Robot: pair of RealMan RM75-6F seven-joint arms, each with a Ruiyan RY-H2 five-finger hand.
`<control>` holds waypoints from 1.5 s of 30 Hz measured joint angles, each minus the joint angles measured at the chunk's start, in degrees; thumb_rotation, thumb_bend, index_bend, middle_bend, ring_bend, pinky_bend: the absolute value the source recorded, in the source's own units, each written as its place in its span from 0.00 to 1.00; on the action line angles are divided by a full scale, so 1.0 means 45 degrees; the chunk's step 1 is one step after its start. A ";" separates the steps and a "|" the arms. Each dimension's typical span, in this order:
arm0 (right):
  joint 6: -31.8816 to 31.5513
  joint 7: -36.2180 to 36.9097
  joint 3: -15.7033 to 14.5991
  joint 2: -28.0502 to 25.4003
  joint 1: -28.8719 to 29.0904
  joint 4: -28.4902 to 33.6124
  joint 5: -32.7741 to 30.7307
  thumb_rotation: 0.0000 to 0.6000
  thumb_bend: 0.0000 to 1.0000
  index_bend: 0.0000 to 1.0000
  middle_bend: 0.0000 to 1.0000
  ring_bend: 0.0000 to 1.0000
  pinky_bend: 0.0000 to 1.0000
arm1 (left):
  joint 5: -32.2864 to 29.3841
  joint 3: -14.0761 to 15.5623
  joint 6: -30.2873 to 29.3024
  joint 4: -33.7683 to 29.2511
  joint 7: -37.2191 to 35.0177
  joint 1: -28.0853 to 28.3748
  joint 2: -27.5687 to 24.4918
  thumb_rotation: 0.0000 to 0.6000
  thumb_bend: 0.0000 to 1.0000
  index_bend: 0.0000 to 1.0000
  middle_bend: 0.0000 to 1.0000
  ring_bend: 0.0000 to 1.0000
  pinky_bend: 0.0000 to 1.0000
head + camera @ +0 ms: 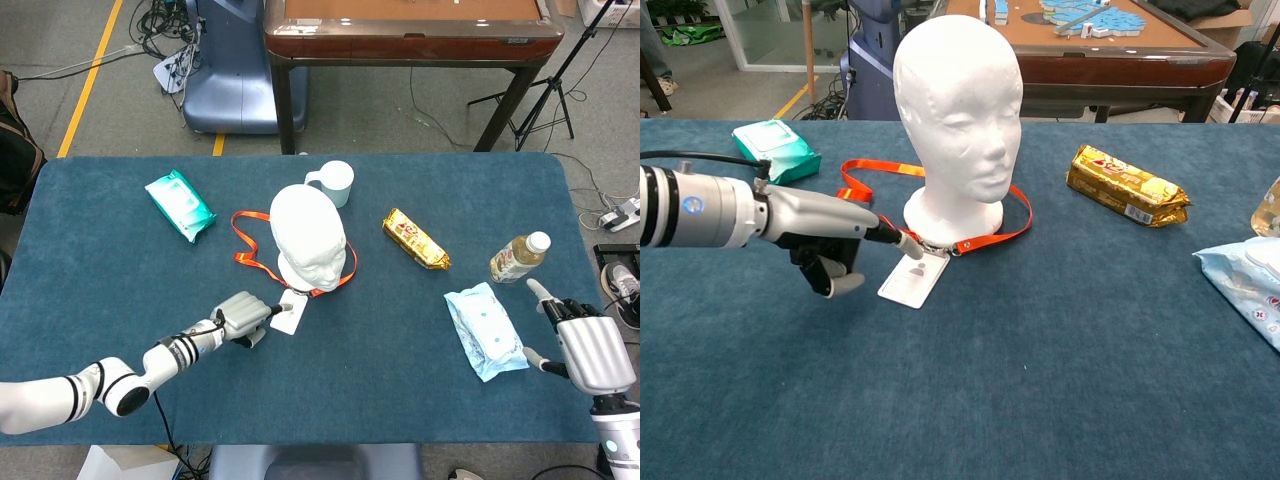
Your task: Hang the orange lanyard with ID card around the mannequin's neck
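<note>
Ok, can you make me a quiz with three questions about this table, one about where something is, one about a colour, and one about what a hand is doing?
1. Where is the white mug?
A. behind the mannequin head
B. beside the bottle
C. on the floor

2. What colour is the lanyard?
A. blue
B. orange
C. green

3. What is the right hand doing?
A. holding the bottle
B. pressing the snack bar
C. holding nothing, fingers apart

Answers: 1 A, the head view shows it at the far side of the head. 2 B, the strap is orange. 3 C, it sits apart near the table's edge.
</note>
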State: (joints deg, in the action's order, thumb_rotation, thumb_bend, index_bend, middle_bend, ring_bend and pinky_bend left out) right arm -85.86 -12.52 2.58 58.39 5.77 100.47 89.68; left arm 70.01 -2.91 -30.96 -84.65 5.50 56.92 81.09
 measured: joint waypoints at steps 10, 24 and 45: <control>-0.0030 0.0127 0.0026 -0.0015 -0.0084 -0.0065 -0.0084 1.00 0.00 0.13 0.42 0.40 0.46 | -0.0491 0.0136 0.0036 0.0630 0.0475 0.0102 0.0547 1.00 0.56 0.00 0.98 1.00 1.00; 0.0085 0.0178 0.0026 0.0010 -0.0068 -0.0073 -0.0063 1.00 0.00 0.13 0.43 0.41 0.46 | -0.0734 0.0820 0.0386 -0.0420 0.1388 0.0300 0.0125 1.00 0.56 0.00 0.98 1.00 1.00; 0.0167 0.0269 0.0100 0.0037 -0.0036 -0.0102 -0.0134 1.00 0.00 0.13 0.43 0.42 0.46 | -0.1219 0.0749 -0.1226 -0.1491 0.2286 0.0308 -0.0113 1.00 0.55 0.01 0.97 0.99 1.00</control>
State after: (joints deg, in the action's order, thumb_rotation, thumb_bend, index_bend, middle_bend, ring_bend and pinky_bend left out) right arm -85.11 -11.31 3.03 58.56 5.61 100.01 89.08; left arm 64.53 0.46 -36.48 -91.35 15.79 58.31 80.58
